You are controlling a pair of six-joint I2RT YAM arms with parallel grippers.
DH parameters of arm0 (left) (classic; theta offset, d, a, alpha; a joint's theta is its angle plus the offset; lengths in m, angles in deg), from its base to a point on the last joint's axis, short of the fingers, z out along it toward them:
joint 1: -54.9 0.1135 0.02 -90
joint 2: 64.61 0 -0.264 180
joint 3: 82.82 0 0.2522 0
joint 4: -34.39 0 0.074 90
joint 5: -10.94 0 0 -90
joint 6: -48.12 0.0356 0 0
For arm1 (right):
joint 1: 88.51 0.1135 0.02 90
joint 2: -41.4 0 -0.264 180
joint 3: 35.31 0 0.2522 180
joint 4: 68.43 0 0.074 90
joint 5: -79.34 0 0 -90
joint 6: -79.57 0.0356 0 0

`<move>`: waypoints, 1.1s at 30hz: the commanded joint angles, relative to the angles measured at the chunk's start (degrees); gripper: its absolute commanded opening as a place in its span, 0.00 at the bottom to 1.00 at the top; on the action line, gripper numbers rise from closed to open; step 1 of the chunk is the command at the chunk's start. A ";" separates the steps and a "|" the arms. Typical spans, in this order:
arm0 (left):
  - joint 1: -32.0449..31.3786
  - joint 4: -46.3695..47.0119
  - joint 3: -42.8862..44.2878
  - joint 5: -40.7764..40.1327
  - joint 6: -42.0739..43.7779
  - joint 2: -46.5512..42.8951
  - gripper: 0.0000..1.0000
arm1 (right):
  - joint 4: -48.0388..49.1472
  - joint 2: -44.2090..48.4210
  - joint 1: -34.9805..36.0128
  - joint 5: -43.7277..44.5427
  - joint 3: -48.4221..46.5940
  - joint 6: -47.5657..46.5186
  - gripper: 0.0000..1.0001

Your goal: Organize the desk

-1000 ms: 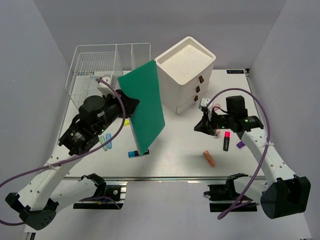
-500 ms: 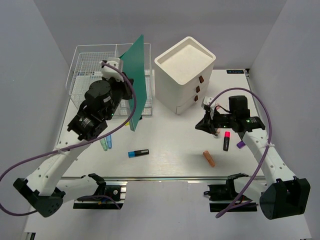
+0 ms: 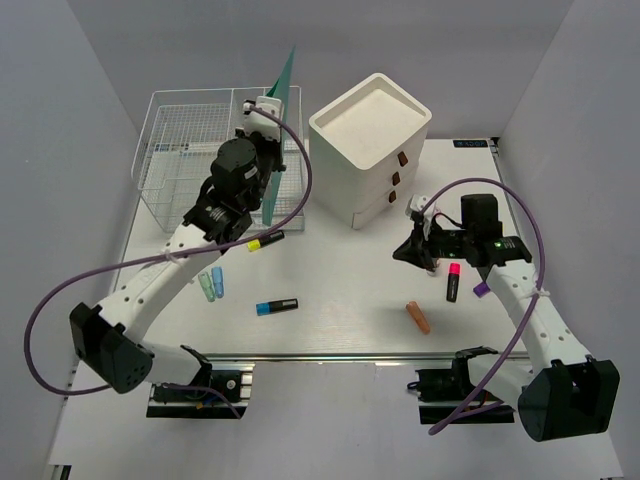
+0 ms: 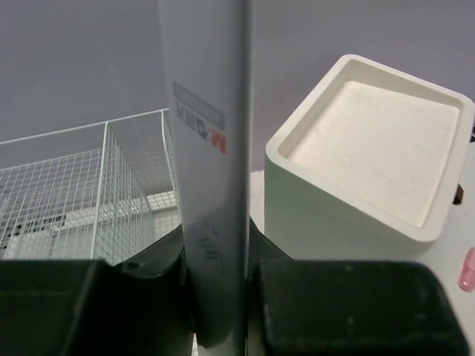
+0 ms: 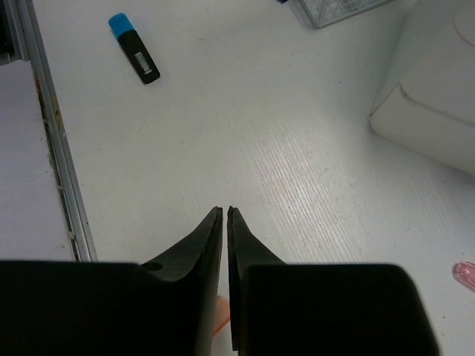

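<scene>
The wire basket (image 3: 185, 140) at the far left of the table (image 3: 340, 290) has 3 compartments, a wide left one and two narrow right ones. Smth small lies in the wide one, too small to tell what. The green sheet (image 3: 287, 100) stands upright, edge-on, at the narrow compartments; whether its lower edge is inside I cannot tell. The left pincer (image 4: 219, 297) is closed on this sheet, one finger on each side. The white drawer box (image 3: 370, 150) just beside the basket has 3 drawers w/ brown handles.

The table lies under both arms, metal rail at its near edge. Loose on it are a blue highlighter (image 3: 276, 306), a yellow one (image 3: 262, 242), a pink one (image 3: 453, 283) and an orange piece (image 3: 418, 317).

Left wrist view shows the sheet's pale side w/ print, which the top view does not. Right wrist view shows the right pincer (image 5: 225, 222) above bare table, its fingers almost touching, nothing between them
</scene>
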 commanded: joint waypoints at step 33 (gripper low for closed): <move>16.39 35.16 2.00 27.21 -7.98 21.37 0.00 | 1.78 -0.05 -1.85 -2.05 1.59 -0.20 0.12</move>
